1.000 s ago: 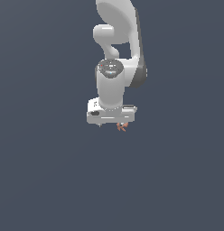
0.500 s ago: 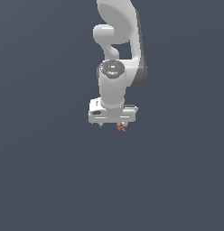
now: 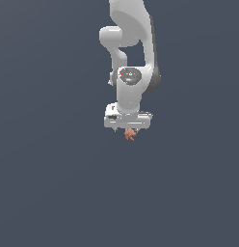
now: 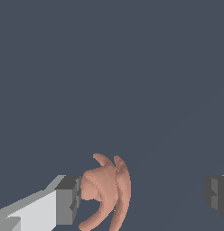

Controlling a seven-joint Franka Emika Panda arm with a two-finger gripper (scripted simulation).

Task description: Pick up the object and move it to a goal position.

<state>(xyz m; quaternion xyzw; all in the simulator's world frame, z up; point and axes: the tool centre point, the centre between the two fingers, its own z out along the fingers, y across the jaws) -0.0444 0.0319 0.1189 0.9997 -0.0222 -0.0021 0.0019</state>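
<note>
The object [image 3: 130, 133] is a tiny orange-brown spiky thing just below the white gripper [image 3: 127, 129], near the middle of the exterior view. In the wrist view the object [image 4: 106, 191] lies between the two fingers. It sits right against one grey finger pad [image 4: 68, 200]. The other finger pad [image 4: 216, 193] stands far from it, with a wide gap of bare floor between. The gripper [image 4: 143, 196] is open and holds nothing.
The white arm [image 3: 131, 43] comes down from the top of the exterior view. Plain dark grey-blue floor [image 3: 54, 183] lies all around; no other objects or edges show.
The arm and gripper have shifted a little toward the exterior view's right. The object has stayed at nearly the same spot under the gripper.
</note>
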